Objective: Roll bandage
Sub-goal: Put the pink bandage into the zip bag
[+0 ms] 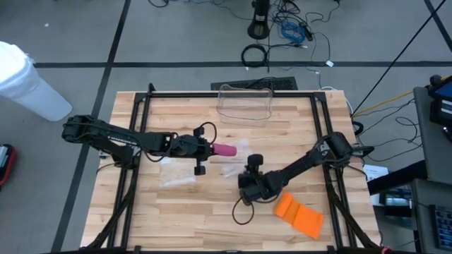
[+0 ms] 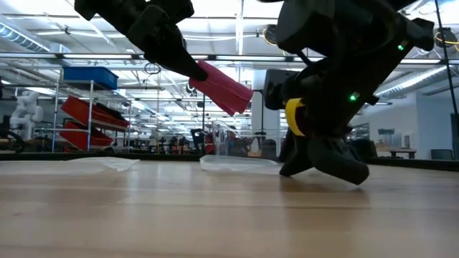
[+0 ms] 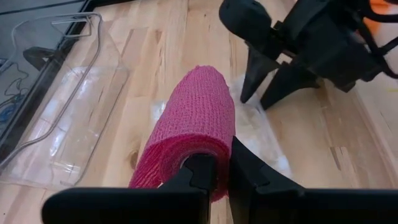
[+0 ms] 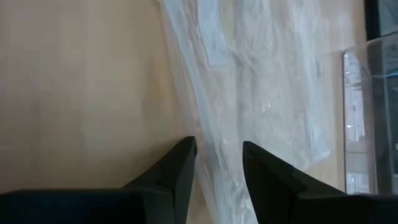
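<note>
**Pink bandage roll held above the wooden table**

Above the pale plank table, a pink bandage roll is pinched at one end by the left gripper, whose fingers are pressed onto it. It is seen lifted clear of the wood in the low view. Just beside the roll, a clear plastic wrapper lies flat, and the tips of the right gripper are set on it, fingers slightly parted. A clear plastic tray sits at the table's far edge, an orange sheet near the right arm. Beyond the table, shelving with red and blue bins is seen under ceiling lights.
</note>
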Motion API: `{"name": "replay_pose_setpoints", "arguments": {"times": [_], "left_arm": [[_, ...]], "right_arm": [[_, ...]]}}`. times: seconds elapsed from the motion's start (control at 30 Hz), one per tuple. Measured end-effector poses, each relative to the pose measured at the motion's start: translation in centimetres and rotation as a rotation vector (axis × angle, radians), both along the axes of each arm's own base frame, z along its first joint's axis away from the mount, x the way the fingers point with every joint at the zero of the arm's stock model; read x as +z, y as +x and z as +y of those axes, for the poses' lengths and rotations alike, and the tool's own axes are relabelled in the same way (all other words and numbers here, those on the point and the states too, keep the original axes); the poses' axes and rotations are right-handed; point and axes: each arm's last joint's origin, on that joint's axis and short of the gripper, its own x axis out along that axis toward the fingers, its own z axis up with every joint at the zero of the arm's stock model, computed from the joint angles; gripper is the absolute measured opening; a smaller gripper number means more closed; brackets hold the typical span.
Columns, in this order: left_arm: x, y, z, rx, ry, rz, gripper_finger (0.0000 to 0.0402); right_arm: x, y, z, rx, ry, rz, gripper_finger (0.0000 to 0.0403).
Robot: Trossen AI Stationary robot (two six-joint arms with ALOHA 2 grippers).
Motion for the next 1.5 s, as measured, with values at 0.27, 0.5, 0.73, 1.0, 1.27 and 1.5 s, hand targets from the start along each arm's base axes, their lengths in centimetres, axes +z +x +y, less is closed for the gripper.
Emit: {"name": "replay_pose_setpoints", "arguments": {"times": [0.27,0.5,0.73,1.0,1.27,1.5], "left_arm": [[0.0,0.0,0.0,0.000,0.000,0.000,0.0026],[-0.1,-0.1,0.0,0.000,0.001,0.012,0.0026],[0.0,-0.1,0.0,-0.001,0.005,0.047,0.0026],[1.1,-0.5,-1.6,-0.086,0.107,-0.009,0.0026],[2.1,-0.6,-4.8,-0.171,0.331,-0.098,0.0026],[2.2,-0.8,-5.6,-0.205,0.353,-0.107,0.0026]], "right_arm": [[-0.1,0.2,-0.7,-0.008,-0.003,0.016,0.0029],[-0.2,0.5,-1.8,-0.070,0.028,-0.005,0.0001],[2.6,0.1,-1.6,-0.160,0.095,-0.156,0.0000],[8.7,-0.6,-2.8,-0.231,0.288,-0.353,0.0000],[11.2,-0.4,-4.3,-0.226,0.470,-0.432,0.0000],[11.5,0.1,-5.3,-0.232,0.478,-0.471,0.0000]]}}
